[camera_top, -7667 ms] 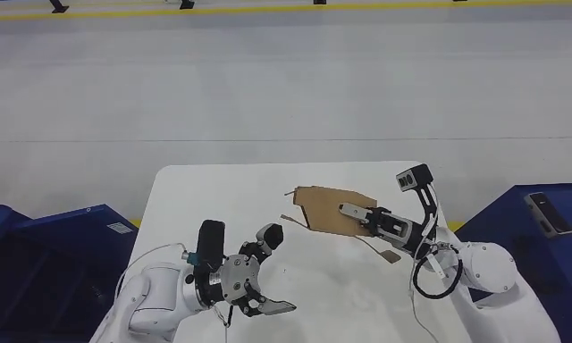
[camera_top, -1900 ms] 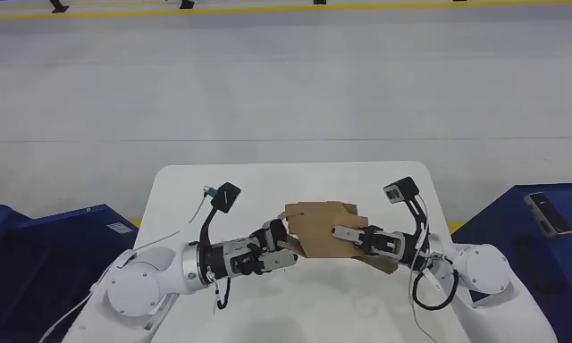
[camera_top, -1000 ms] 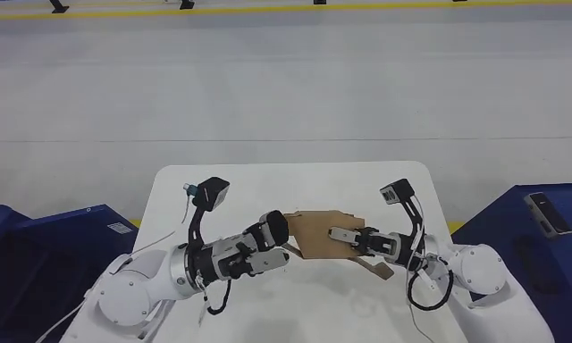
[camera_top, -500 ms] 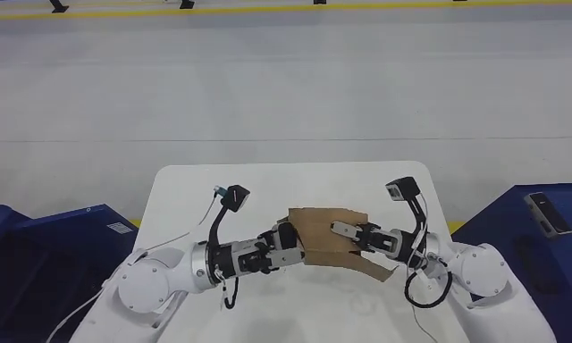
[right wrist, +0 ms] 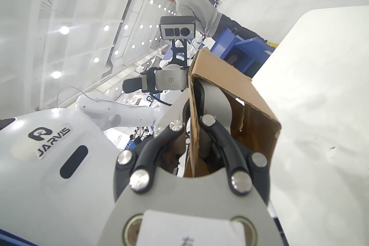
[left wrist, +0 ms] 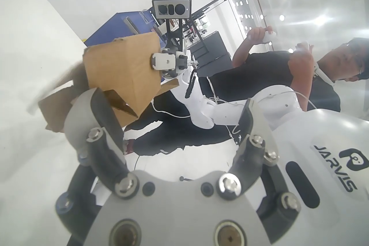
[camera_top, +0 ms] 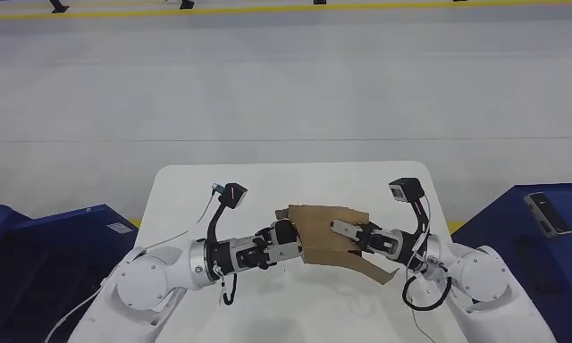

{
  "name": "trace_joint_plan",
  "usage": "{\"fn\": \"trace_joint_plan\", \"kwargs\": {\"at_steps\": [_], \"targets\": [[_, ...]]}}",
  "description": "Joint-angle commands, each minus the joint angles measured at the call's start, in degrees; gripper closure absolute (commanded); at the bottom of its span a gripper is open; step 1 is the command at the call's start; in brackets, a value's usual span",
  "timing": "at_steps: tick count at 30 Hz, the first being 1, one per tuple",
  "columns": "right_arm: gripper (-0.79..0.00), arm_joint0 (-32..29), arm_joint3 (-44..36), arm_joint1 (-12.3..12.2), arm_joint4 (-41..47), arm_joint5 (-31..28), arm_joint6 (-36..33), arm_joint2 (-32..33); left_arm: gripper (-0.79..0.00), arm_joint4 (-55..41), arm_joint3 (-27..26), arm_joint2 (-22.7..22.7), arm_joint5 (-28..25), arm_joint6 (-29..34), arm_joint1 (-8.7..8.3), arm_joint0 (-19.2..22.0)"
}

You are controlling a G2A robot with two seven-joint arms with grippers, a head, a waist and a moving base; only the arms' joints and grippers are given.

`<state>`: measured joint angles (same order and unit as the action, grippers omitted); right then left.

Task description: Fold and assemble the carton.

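R gripper (right wrist: pixel 193 103) pinched on carton (camera_top: pixel 323 227) wall; L gripper (camera_top: pixel 287 239) wide open, empty (beside carton's opposite end). Risk: L push may twist carton out of pinch.

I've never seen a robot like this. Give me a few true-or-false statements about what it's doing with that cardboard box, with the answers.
1. The right gripper pinches a wall of the carton. True.
2. The left gripper is clamped shut. False: its fingers are spread wide, beside the carton's edge.
3. The carton lies inside a blue bin. False: it is over the white table, between the two grippers.
4. The carton is brown cardboard. True.
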<state>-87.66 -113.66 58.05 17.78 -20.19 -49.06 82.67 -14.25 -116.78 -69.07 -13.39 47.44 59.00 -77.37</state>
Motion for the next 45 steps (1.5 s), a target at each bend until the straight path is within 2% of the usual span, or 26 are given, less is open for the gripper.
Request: {"fn": "trace_joint_plan", "kwargs": {"at_steps": [1,12,16,31,42,45], "targets": [[0.0,0.0,0.0,0.0,0.3,-0.1,0.2,0.2,-0.785,-0.4,0.1,-0.1,-0.1,0.2,-0.01,-0.1],[0.0,0.2,-0.2,0.0,0.5,0.5,-0.5,-0.9,-0.785,-1.8,0.4,0.2,-0.7,0.5,0.14,0.6],[0.0,0.5,-0.1,0.0,0.2,0.9,-0.7,-1.2,-0.785,-3.0,0.0,-0.4,-2.4,0.1,0.18,0.6],[0.0,1.6,0.8,0.1,-2.0,1.9,0.7,-3.0,-0.785,-3.0,-2.0,-2.9,-7.1,0.0,-0.07,-2.1],[0.0,2.1,0.9,0.2,-2.3,2.4,0.2,-4.8,-0.785,-2.8,-1.4,-0.5,-6.8,1.5,0.16,-0.9],[0.0,2.1,1.4,0.2,0.6,2.9,0.5,-4.2,-0.785,-3.4,-1.2,-0.5,-7.0,0.9,0.24,-0.5]]}}
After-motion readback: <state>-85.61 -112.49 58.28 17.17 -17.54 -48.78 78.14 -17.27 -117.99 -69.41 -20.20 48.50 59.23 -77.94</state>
